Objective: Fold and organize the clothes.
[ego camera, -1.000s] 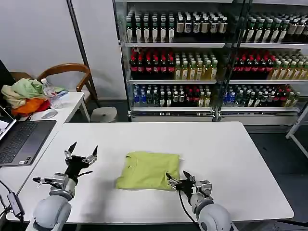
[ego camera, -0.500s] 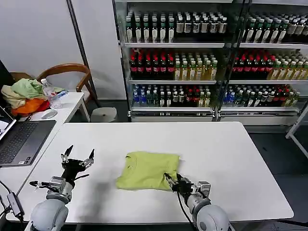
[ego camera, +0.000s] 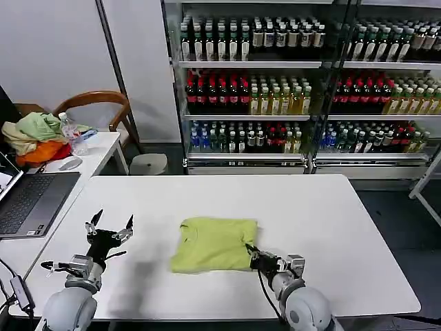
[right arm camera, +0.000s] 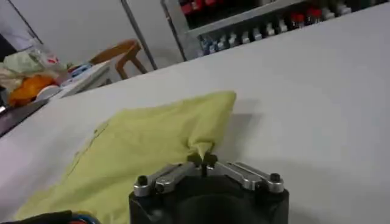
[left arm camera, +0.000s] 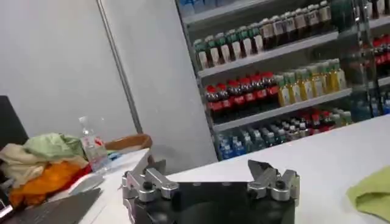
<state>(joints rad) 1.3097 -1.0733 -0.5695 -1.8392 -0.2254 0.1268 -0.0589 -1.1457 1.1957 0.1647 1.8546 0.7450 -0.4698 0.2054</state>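
the shirt [ego camera: 212, 243] lies mid-table [ego camera: 331, 227] in a compact folded rectangle, so i'd say most of the folding is done, with a final fold or tidy-up left. right gripper [ego camera: 252, 256] is at the shirt's near right corner, fingers pinched on the fabric there. left gripper [ego camera: 108, 227] hovers over bare table well to the shirt's left, fingers spread wide and holding nothing.

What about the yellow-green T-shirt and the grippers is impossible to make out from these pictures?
- T-shirt: any print, folded layers cover it.
- T-shirt's far side, left wrist view: cut by the frame edge.
- Right gripper: how much cloth it pinches, fingertips cover it.
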